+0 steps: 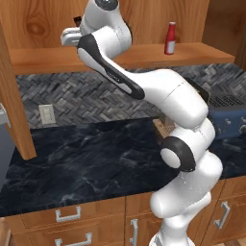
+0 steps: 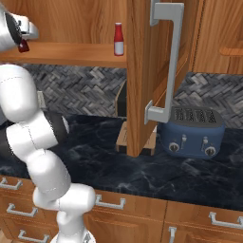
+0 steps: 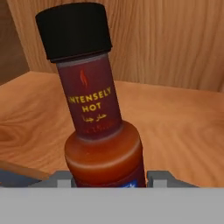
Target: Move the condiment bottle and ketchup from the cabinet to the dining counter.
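Observation:
The condiment bottle, dark brown-red with a black cap and an "Intensely Hot" label, is held tilted just above the cabinet's wooden shelf. My gripper is shut on its lower body, one grey fingertip on each side. In the left base view its dark cap peeks out beside my hand, at the left of the shelf. The ketchup, bright red with a pale top, stands upright farther right on the same shelf, also seen as the ketchup in the right base view. The dining counter is out of view.
An open cabinet door with a long silver handle hangs right of the ketchup. Below lies a black counter backed by grey herringbone tile, with a blue toaster and a wooden board on it.

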Motion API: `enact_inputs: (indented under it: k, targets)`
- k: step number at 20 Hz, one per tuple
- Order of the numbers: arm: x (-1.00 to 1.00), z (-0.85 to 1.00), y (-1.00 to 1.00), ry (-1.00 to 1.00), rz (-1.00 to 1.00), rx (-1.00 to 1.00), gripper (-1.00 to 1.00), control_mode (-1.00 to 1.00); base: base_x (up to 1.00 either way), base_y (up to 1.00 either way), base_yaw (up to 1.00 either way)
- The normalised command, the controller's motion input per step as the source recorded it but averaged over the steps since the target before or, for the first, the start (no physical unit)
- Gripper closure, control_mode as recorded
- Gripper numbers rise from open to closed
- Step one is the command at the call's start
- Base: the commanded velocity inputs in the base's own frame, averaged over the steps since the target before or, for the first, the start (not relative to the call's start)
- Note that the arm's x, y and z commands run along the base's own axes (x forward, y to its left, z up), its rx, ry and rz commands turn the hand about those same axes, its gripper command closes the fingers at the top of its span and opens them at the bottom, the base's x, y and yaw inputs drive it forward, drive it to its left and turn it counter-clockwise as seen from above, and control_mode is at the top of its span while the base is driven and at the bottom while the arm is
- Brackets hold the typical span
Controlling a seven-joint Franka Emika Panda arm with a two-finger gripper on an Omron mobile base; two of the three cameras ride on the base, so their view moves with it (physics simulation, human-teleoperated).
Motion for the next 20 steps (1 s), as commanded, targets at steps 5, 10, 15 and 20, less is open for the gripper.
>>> enact_inputs:
  k: [5,10,15,20]
  targets:
    - [-0.88,-0.1,-0.3,-0.05,0.0,0.09,1.0,-1.0,0.0,0.0,0.0]
    - [-0.79,-0.07,-0.38,0.0,0.0,0.08,1.0,-1.0,0.0,0.0,0.0]
    - [-0.79,-0.03,-0.39,-0.01,0.0,0.03,1.0,-1.0,0.0,0.0,0.0]
    - [-0.71,0.0,-0.45,0.0,0.0,0.02,1.0,-1.0,0.0,0.0,0.0]
